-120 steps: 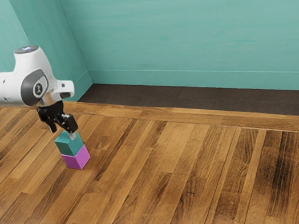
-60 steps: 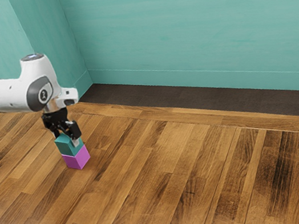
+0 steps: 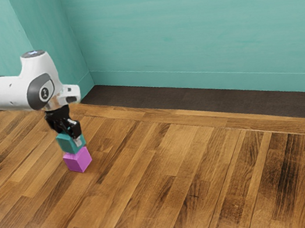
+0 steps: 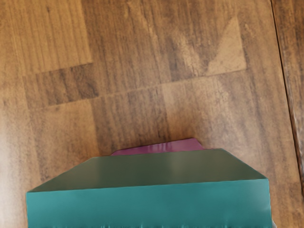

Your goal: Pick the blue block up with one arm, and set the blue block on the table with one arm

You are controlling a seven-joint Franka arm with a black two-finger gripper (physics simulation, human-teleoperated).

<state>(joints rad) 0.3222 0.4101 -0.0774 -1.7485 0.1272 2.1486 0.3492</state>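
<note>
Teal walls [image 3: 197, 29] show three flat faces behind a wooden floor [image 3: 183, 185]. Going left to right in the exterior view, one white arm [image 3: 10, 93] comes first, its black jaws closed on one blue block [image 3: 67, 144]. Near them is one magenta block [image 3: 78, 162]; that makes two blocks, one of each colour. The blue block is held between the jaws, just above the magenta one, whose top partly shows. Both are plain, flat-sided cubes with crisp edges. Rightward run streaky brown planks with dark grain, and one dark, matte strip [image 3: 197, 102] along the wall's foot.
</note>
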